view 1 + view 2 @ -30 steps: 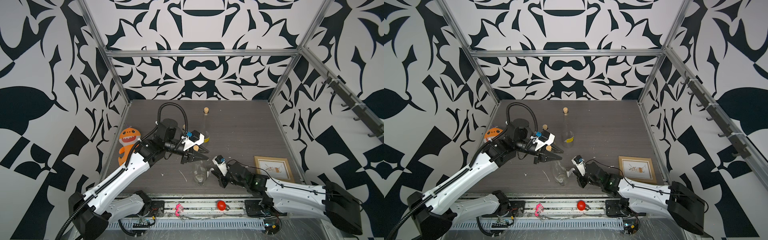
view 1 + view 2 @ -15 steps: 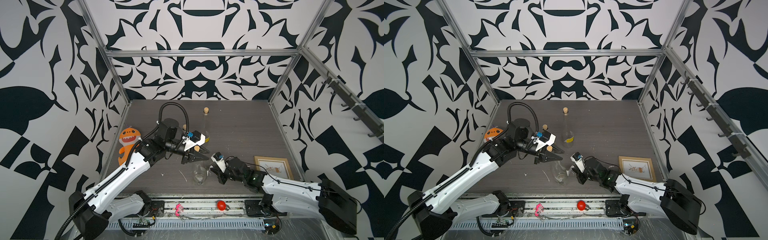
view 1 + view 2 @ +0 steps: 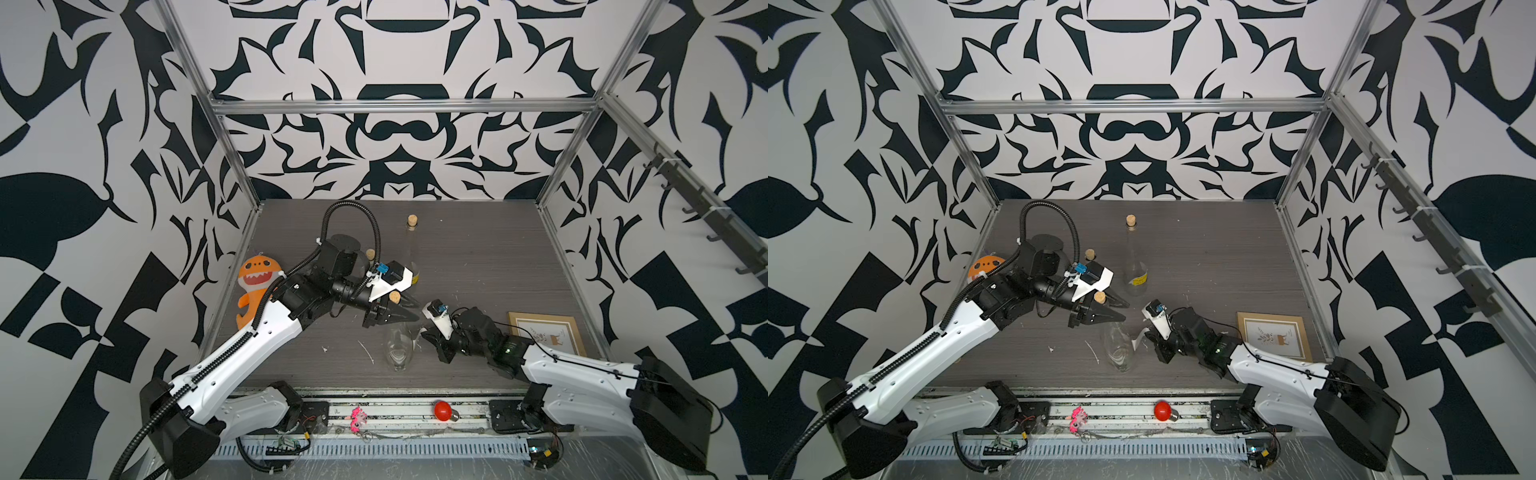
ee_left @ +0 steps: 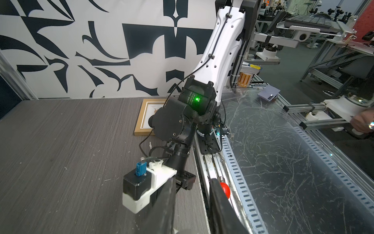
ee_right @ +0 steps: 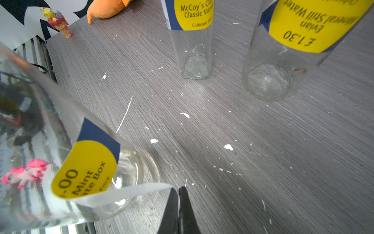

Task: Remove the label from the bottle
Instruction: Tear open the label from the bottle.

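Label: the yellow and navy label point(image 5: 87, 168) is partly off and curls away from the glass. Its white edge is pinched in your right gripper point(image 5: 179, 194), whose jaws are closed flat on the paper.
Bottle: the clear bottle point(image 3: 397, 349) stands near the front edge of the table point(image 3: 478, 270), between your two arms.
Left gripper: your left gripper point(image 3: 405, 314) appears clamped on the neck, just under the cork point(image 3: 394, 296).
Peel: pull slowly and steadily, low along the glass and away from the bottle. The white scraps point(image 5: 185, 115) on the table suggest this paper tears easily.
Hold: grip the neck firmly, because the bottle will likely try to turn or tip toward the pull.
Neighbours: two other bottles point(image 5: 194, 50) stand further back, so draw the label away from them.
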